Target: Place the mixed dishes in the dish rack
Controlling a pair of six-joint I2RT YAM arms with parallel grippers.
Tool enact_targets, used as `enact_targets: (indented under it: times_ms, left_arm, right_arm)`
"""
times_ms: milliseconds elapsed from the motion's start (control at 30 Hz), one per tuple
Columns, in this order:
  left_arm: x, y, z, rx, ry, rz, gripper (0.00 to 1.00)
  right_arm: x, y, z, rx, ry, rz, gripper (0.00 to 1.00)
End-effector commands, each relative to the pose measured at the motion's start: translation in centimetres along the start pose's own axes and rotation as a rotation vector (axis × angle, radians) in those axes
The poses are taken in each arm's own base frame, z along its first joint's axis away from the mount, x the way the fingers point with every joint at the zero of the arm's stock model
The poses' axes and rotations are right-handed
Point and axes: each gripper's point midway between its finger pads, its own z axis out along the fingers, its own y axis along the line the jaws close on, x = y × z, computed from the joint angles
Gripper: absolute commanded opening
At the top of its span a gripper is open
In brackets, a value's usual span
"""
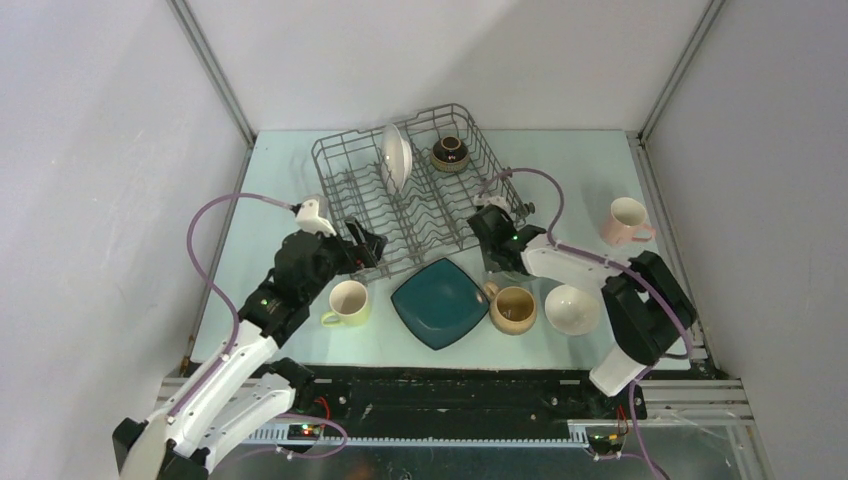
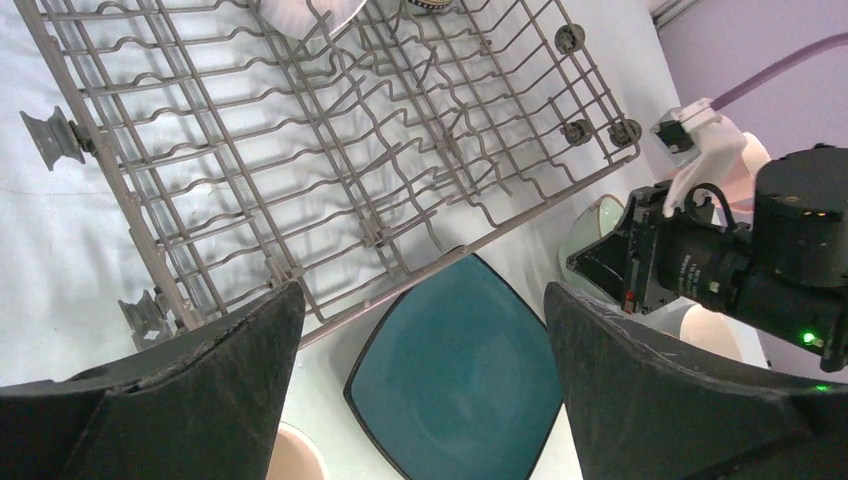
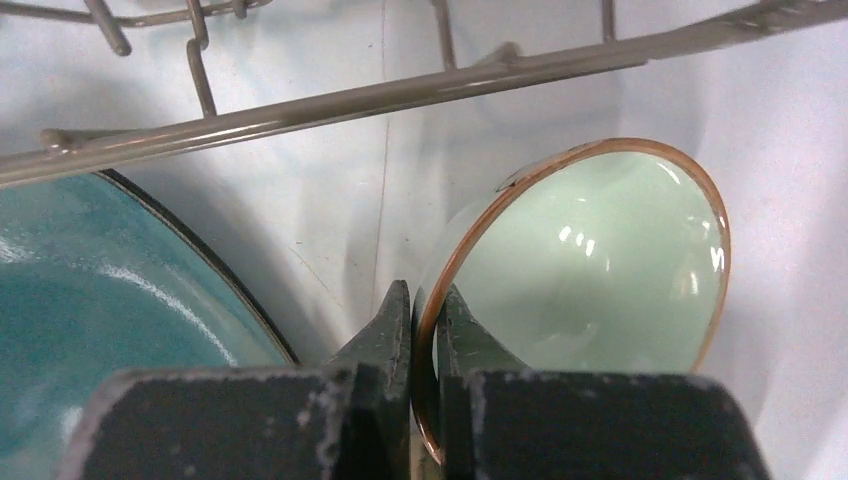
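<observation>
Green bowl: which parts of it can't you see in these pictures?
Right wrist view: the pale green bowl has its near rim hidden between the fingers of the right gripper.
Top view: the right arm covers nearly all of it.
Left wrist view: only a sliver shows behind that gripper.

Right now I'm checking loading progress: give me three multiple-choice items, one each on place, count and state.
1. Where is the brown bowl? A inside the rack B before it C right of it
2. Mugs outside the rack? A one B two C three
3. The right pincer is A wide open B shut on the rim of the green bowl C shut empty
Answers: A, it sits in the far corner; C, yellow mug, tan mug, pink mug; B, it pinches the rim.
</observation>
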Motion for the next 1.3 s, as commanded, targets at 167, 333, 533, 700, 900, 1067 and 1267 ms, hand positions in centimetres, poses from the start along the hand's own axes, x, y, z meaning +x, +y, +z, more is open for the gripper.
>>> enact_targets:
  times_ms: [167,333,533,700,900,1067,1267]
  left_arm:
    - [-0.9,-1.6,-0.1,0.094,-0.061,0.018,0.96]
    - [-0.3,-2.3,-0.1,0.142,-0.054,0.018,0.97]
    - [0.1,-3.3,-0.2,0.179,-0.048,0.032,1.00]
    - [0.6,-5.0,-0.3,0.241,-0.041,0.060,1.00]
    - [0.6,-7.9,0.1,0.326,-0.055,0.131,1.00]
    - [-0.3,-10.0,0.2,0.401,-0.134,0.213,1.00]
    - [-1.3,-12.7,0.9,0.512,-0.187,0.270,1.00]
  right_arm:
    - [-3.1,-3.1,-4.2,-0.011,-0.171,0.209,0.00]
    - [-4.9,-5.4,-8.2,-0.026,-0.300,0.286,0.00]
    - [-6.2,-6.8,-12.3,-0.098,-0.402,0.333,0.00]
    - [-6.9,-6.8,-15.2,-0.209,-0.457,0.373,0.00]
    - [-9.2,-4.4,-19.7,-0.458,-0.565,0.419,0.00]
    - [-12.2,-1.1,-24.2,-0.814,-0.730,0.614,0.00]
    - [-13.6,1.8,-25.5,-1.018,-0.757,0.696,0.00]
